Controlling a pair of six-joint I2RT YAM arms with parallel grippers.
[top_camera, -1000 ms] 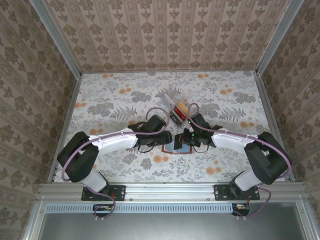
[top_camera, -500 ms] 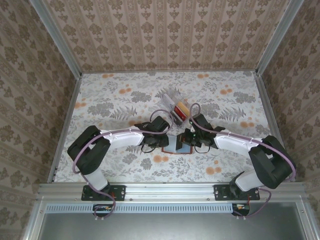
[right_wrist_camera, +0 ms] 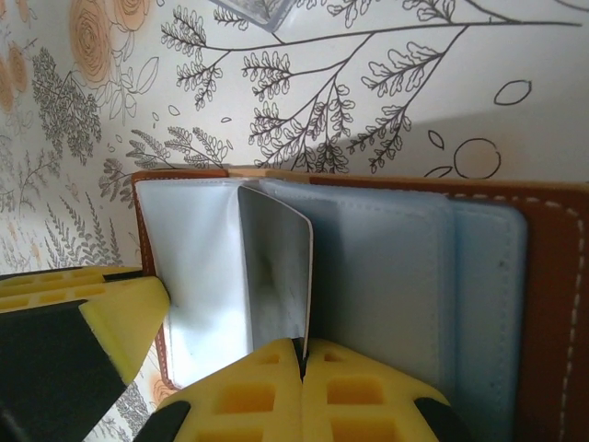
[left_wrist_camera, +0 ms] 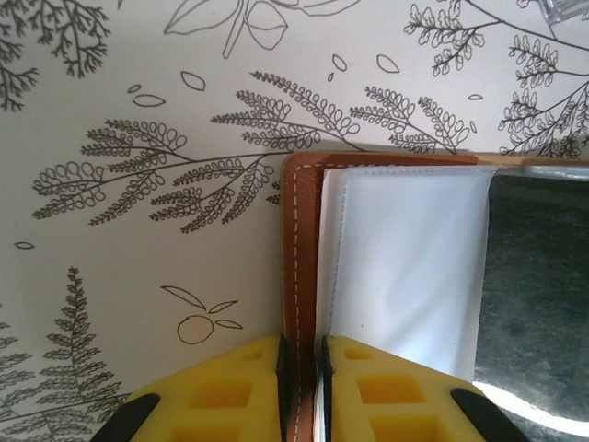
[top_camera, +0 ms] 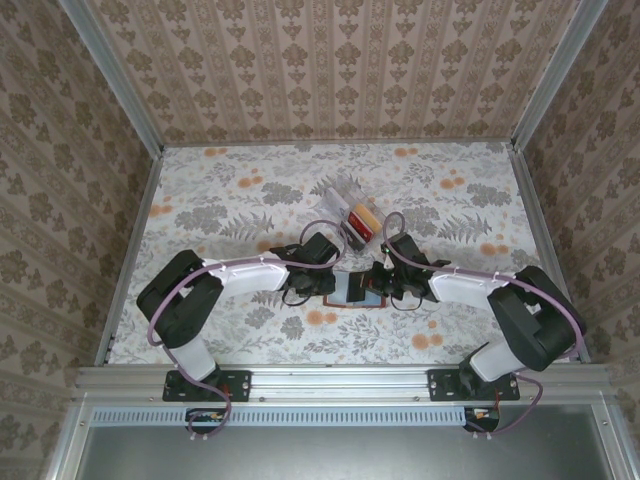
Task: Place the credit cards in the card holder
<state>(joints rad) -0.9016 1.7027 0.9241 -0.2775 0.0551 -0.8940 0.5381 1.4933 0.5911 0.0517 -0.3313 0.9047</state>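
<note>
The brown leather card holder (top_camera: 350, 293) lies open on the floral table between both arms. My left gripper (left_wrist_camera: 300, 368) is shut on its stitched left edge (left_wrist_camera: 299, 258), beside a pale inner pocket (left_wrist_camera: 405, 276). My right gripper (right_wrist_camera: 302, 354) is shut on a thin grey card (right_wrist_camera: 276, 267) that stands on edge over the holder's pale inner slots (right_wrist_camera: 396, 276). The left gripper's yellow finger (right_wrist_camera: 101, 313) shows at the holder's left end. More credit cards (top_camera: 360, 216), red-orange and dark, sit in a clear case behind the holder.
The clear plastic case (top_camera: 345, 205) lies just beyond the grippers; a corner of it (right_wrist_camera: 262, 7) shows at the top of the right wrist view. Patterned walls and metal rails (top_camera: 130, 250) enclose the table.
The left arm's elbow has swung in and its gripper has settled on the holder's left edge. The right gripper has shifted slightly right and down over the holder.
</note>
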